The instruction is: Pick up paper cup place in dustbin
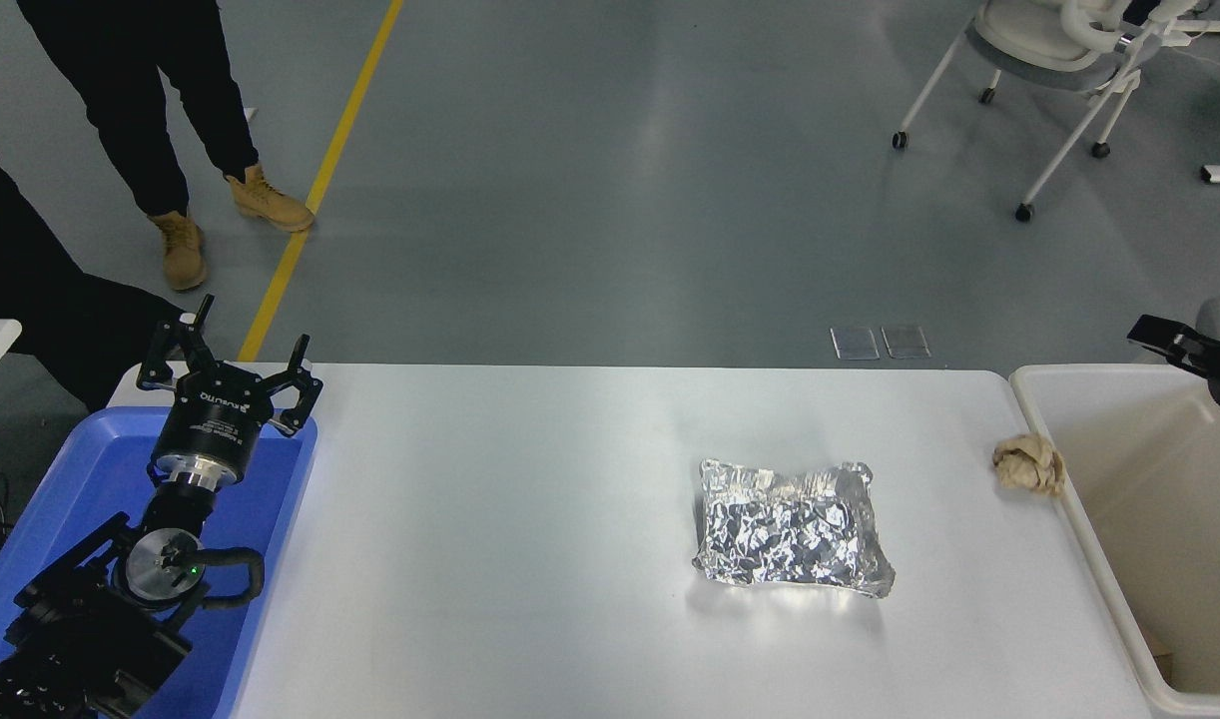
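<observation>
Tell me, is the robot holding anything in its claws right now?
The left gripper holds nothing; it hangs open over the blue tray. Only a sliver of the right gripper shows at the edge above the dustbin, so that one cannot be told.
</observation>
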`<state>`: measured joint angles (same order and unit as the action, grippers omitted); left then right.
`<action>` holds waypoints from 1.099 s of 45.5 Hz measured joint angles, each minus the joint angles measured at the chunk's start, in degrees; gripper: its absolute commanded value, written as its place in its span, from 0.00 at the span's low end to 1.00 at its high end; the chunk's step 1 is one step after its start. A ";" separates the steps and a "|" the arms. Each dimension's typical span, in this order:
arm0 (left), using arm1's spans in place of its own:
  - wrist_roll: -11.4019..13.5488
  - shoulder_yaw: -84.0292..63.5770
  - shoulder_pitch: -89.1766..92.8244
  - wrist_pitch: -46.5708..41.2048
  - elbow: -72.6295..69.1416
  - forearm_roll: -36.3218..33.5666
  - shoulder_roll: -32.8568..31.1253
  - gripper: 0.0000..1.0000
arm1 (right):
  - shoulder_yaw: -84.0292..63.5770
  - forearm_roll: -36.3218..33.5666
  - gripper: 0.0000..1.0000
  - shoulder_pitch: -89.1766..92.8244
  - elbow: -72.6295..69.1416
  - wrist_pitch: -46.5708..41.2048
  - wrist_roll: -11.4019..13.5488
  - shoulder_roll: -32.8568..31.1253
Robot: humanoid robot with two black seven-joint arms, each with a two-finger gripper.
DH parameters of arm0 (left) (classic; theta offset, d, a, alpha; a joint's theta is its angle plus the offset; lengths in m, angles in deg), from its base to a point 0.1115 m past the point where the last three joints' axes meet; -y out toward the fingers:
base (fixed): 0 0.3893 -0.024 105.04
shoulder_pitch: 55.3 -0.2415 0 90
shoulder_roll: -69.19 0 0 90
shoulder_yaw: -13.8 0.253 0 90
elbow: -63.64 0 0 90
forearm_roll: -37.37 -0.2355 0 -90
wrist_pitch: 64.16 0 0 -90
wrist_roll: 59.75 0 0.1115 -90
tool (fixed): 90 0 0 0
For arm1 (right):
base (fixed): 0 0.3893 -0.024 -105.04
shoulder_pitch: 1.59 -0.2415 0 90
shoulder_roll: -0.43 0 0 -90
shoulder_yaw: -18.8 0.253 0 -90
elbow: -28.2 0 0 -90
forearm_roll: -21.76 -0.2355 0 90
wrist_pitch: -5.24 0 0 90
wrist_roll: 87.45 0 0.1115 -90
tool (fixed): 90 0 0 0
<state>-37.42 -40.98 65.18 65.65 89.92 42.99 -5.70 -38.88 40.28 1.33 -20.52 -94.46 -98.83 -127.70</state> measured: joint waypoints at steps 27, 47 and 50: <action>0.07 -0.03 -0.11 0.00 -0.04 0.00 0.00 1.00 | -8.53 -11.81 1.00 -36.28 -30.27 -22.45 -0.34 25.31; 0.08 -0.06 -0.15 -0.01 -0.08 0.00 0.00 1.00 | -6.95 -20.44 1.00 -40.81 -31.81 -33.80 -0.39 31.09; 0.08 -0.06 -0.16 -0.04 -0.08 0.00 0.00 1.00 | -6.95 -20.58 1.00 -41.10 -31.85 -34.07 -0.39 30.92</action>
<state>-37.34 -41.04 65.03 65.61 89.84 42.99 -5.70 -45.83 19.70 -39.76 -52.37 -128.53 -99.22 -96.78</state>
